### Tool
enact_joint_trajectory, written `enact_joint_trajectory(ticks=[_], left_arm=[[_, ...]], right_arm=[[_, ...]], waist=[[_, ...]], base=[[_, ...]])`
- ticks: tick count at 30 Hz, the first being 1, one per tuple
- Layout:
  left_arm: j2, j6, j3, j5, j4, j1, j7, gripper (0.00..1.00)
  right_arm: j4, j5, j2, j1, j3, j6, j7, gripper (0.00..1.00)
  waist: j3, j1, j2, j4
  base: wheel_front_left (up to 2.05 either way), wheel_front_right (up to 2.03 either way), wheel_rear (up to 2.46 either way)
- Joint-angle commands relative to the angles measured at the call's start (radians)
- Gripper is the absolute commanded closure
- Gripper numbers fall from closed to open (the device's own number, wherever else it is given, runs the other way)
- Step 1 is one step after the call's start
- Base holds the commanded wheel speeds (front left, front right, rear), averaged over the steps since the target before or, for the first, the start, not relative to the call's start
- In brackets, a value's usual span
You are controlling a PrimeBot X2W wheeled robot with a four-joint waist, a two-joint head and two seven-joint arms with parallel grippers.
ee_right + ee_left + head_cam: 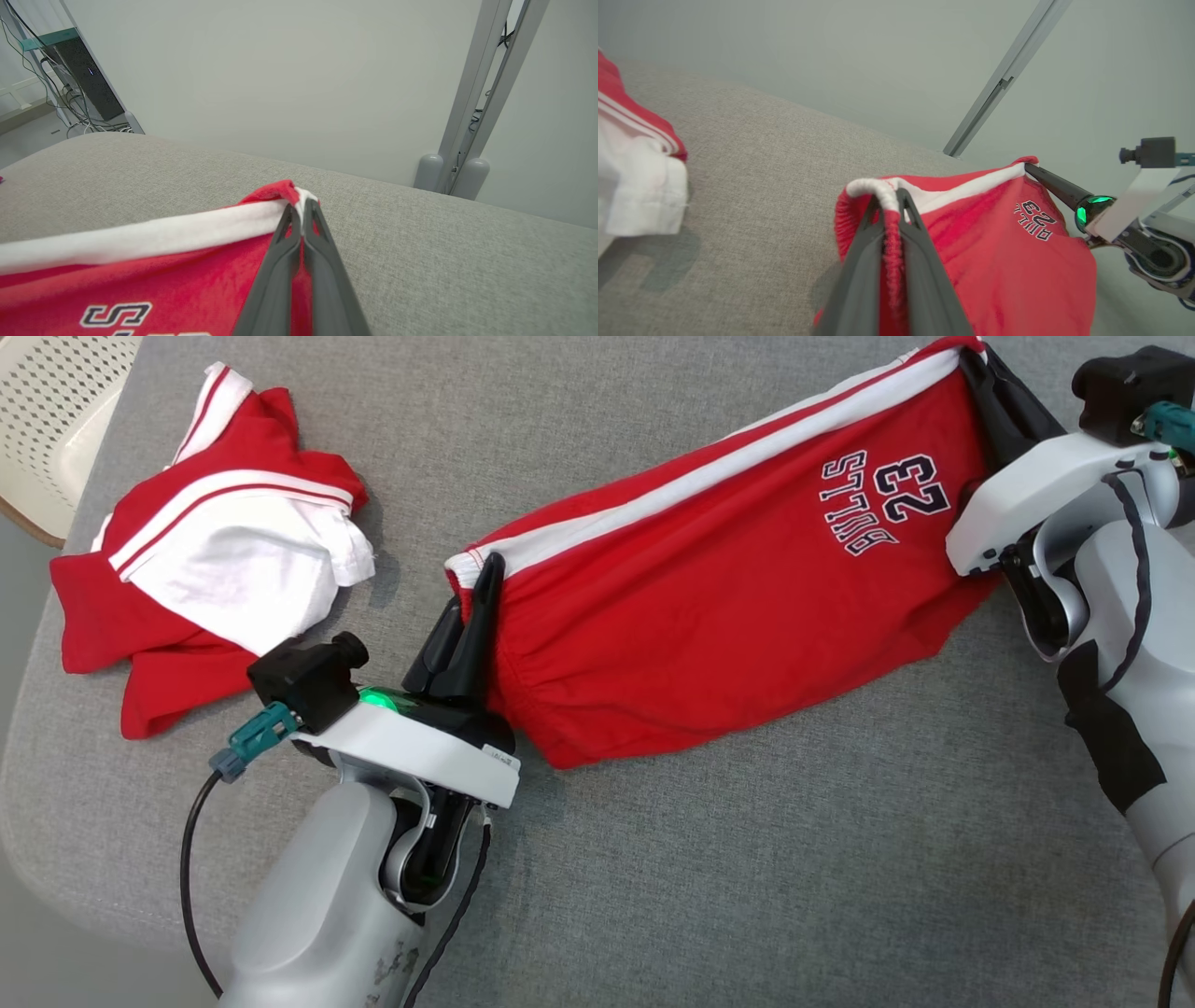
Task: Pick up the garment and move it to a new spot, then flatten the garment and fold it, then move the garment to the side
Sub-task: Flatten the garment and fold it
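Note:
The garment (709, 607) is a pair of red shorts with a white side stripe and a "BULLS 23" print, stretched between both arms above the grey cushion. My left gripper (490, 569) is shut on its elastic waistband corner, seen close in the left wrist view, where the gripper (889, 198) pinches the gathered red band (893, 261). My right gripper (976, 359) is shut on the far hem corner; in the right wrist view the gripper (301, 210) clamps the white stripe end (299, 196). The shorts (140, 270) hang slack below the stripe.
A second red and white garment (215, 560) lies crumpled at the left of the grey cushion (747, 859). A pale perforated basket (56, 401) stands past the left edge. A metal post (472, 93) rises behind the cushion, and cabling and a dark box (84, 74) sit far left.

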Motion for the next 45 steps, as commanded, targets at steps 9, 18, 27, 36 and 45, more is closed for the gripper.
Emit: enact_joint_trajectory(ticks=[9,18,27,36,45], left_arm=[[0.004,0.052,0.008,0.029,0.000,-0.028,-0.002,0.00],[0.005,0.102,0.025,0.089,-0.024,0.028,-0.002,0.00],[0.004,0.100,-0.006,0.098,-0.010,0.074,-0.002,0.00],[0.004,0.116,-0.014,0.123,0.011,0.105,-0.002,0.00],[0.004,0.131,0.007,0.141,0.034,0.131,-0.002,0.00]], right_arm=[[-0.049,-0.028,0.003,0.007,-0.047,0.000,0.000,0.00],[-0.101,0.011,-0.008,0.091,-0.061,0.000,0.000,0.00],[-0.023,0.108,-0.012,0.139,0.029,0.000,0.016,0.00],[0.071,0.202,-0.002,0.164,0.146,0.000,0.117,1.00],[0.090,0.252,0.007,0.183,0.125,0.000,0.023,1.00]], waist=[[0.022,0.0000,0.0000,-0.008],[-0.016,0.0000,0.0000,-0.025],[-0.043,0.0000,0.0000,-0.035],[-0.083,0.0000,0.0000,-0.019],[-0.134,0.0000,0.0000,-0.053]], base=[[0.00,0.00,0.00],[0.00,0.00,0.00],[0.00,0.00,0.00],[0.00,0.00,0.00],[0.00,0.00,0.00]])
